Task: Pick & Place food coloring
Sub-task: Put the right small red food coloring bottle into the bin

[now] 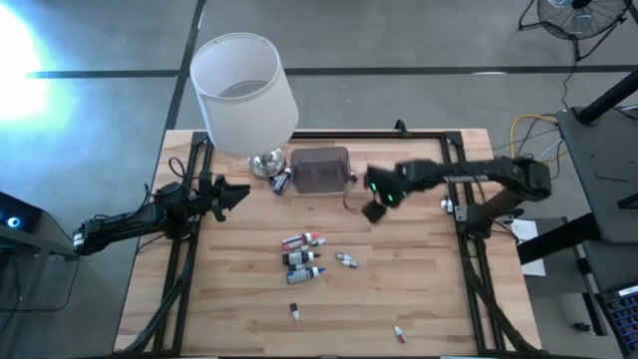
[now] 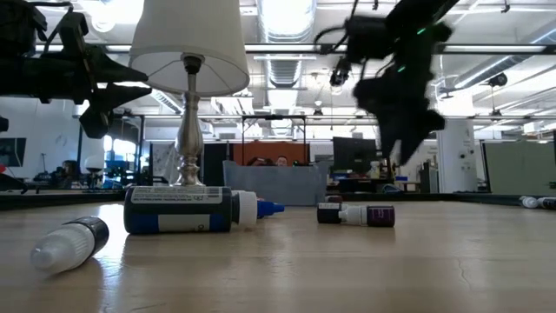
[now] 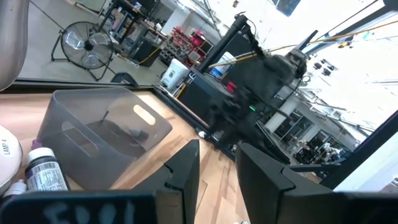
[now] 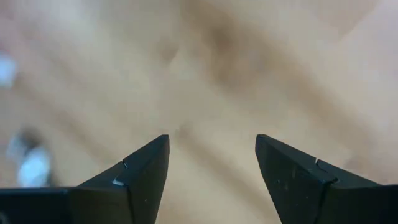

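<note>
Right gripper [image 4: 211, 180]: fingers wide apart, nothing between, hanging above bare bench [image 1: 419, 289] beside grey box [image 1: 321, 172]. Left gripper [image 3: 217, 171]: fingers slightly apart, empty, at bench's left side. Food coloring bottles [image 1: 304, 255] lie scattered mid-bench. Inside box: something small and dark, cannot tell what.

grey floor [image 1: 419, 40]; fan [image 1: 576, 14]; ceiling lights [image 2: 287, 13]

The right gripper [image 1: 376, 204] is smeared by motion blur in the high and low views. In the right wrist view, the table [image 4: 249, 74] is blurred and a pale object [image 4: 32, 167] cannot be identified. The lamp [image 2: 188, 52] is cropped at the top.
</note>
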